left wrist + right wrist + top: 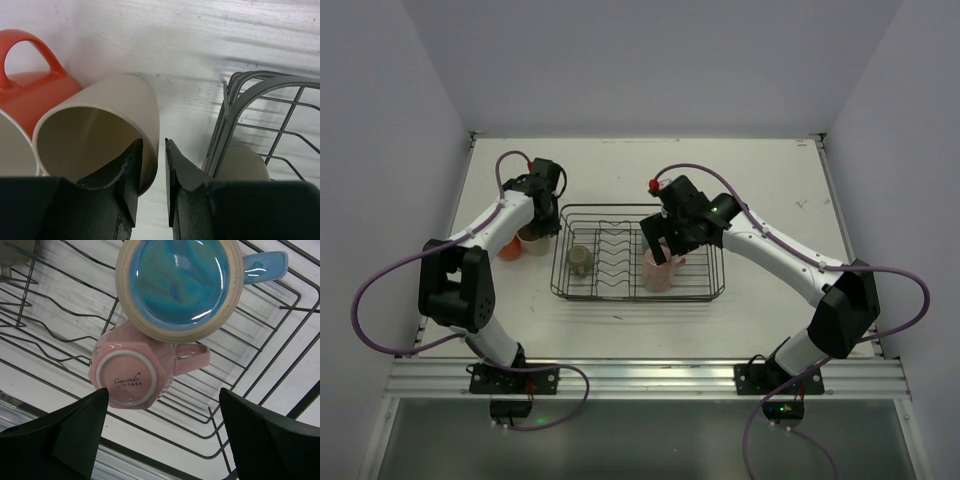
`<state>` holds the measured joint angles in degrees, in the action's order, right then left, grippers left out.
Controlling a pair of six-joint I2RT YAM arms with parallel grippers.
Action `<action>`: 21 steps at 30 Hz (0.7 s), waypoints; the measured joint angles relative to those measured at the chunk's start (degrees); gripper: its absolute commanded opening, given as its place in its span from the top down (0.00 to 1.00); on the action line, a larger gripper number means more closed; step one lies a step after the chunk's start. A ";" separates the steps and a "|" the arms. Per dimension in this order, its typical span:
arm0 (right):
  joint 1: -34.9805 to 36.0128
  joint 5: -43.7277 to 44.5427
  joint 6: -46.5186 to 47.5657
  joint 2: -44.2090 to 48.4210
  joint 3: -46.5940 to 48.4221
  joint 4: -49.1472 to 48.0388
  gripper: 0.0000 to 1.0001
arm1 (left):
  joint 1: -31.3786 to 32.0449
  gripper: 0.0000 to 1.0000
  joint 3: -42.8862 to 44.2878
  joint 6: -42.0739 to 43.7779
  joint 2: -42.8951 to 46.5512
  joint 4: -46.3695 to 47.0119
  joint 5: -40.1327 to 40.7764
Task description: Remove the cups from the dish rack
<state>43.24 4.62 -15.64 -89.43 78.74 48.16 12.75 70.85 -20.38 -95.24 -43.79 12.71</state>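
Under the right claw (162,400), spread wide, the pink mug (131,375) sits upturned in the dish rack (620,297), left of centre: shift left, then close across its body. Left claw (152,150), narrowly parted, loosely straddles the beige mug (100,120) rim; lift straight off.

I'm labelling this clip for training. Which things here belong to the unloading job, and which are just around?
Job: dish rack; pink mug, light blue mug and olive-grey mug in it; beige mug and orange mug already out on the table.
Not the job: purple cables, metal rail at the near edge.
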 measured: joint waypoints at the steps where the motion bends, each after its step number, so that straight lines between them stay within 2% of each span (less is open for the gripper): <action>1: 0.07 0.26 -0.02 0.00 0.00 0.02 0.07 | 0.00 0.70 0.00 0.00 0.00 0.00 -0.04; 7: 0.15 2.45 -0.24 -1.05 2.32 0.33 0.06 | 0.00 0.57 0.00 0.02 0.37 -0.04 -0.07; 14: 0.13 6.45 -0.20 -5.57 8.28 0.81 0.05 | 0.15 0.55 0.28 -0.07 2.89 -0.57 -0.33; 21: -0.09 6.91 -0.63 -10.21 12.66 1.70 0.03 | 0.15 0.53 2.14 -0.07 4.90 -1.49 -0.28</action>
<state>43.16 11.53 -16.27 -99.63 91.39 49.87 12.91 72.99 -20.45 -90.35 -45.28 12.43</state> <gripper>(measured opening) 0.954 0.462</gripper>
